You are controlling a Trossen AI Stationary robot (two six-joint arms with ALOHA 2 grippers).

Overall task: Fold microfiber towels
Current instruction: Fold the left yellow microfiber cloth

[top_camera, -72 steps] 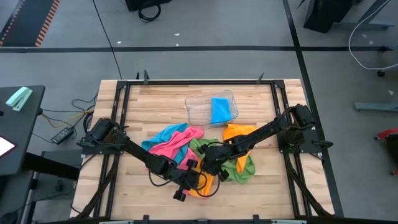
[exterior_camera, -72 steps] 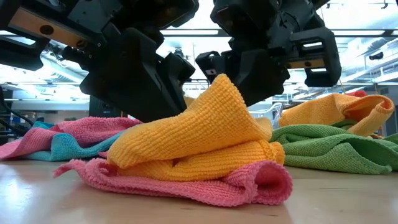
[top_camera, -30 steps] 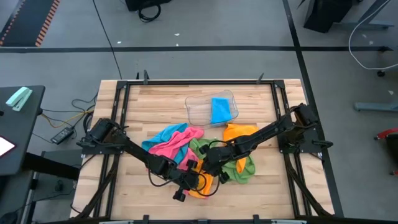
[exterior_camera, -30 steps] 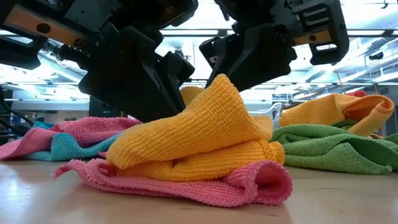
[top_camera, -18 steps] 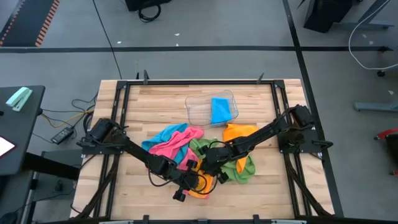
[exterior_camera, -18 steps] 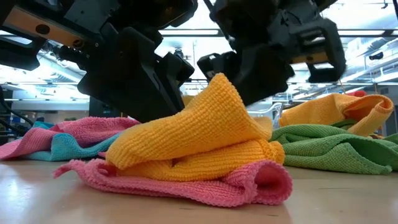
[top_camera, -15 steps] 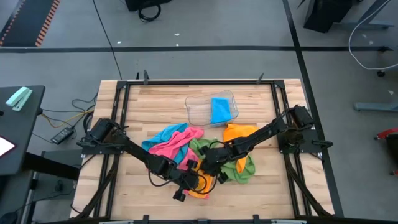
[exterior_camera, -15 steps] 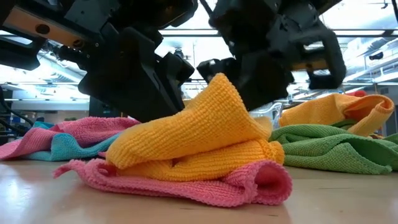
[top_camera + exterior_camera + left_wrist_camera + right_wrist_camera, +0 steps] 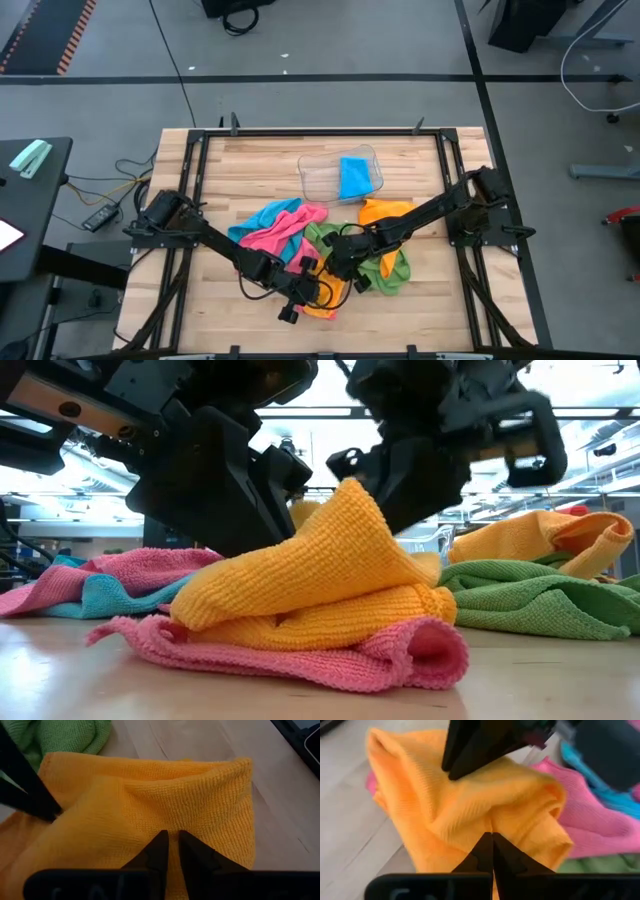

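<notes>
1. Since a second ago the right gripper (image 9: 492, 840) has pressed its fingers together, empty, at the orange towel (image 9: 320, 575), where before they stood apart around it; the cloth itself has barely shifted.
2. That orange towel sits at lower centre of the high view, bunched into a peaked heap on top of a pink towel (image 9: 330, 655) at the near edge of the table (image 9: 210, 300).
3. The left gripper (image 9: 170, 840) pinches a fold of the same orange cloth, fingers nearly together with a ridge of fabric between them. Judging by this, two pinch points are wanted so the towel can be lifted and spread before folding.
4. Other towels lie behind and to the sides: a pink and blue tangle (image 9: 275, 225) left of centre, a green towel (image 9: 385, 268) with a second orange towel (image 9: 380, 212) right of centre.
5. A clear tray (image 9: 320, 180) at upper centre holds a folded blue towel (image 9: 355, 177), likely where finished ones go.
</notes>
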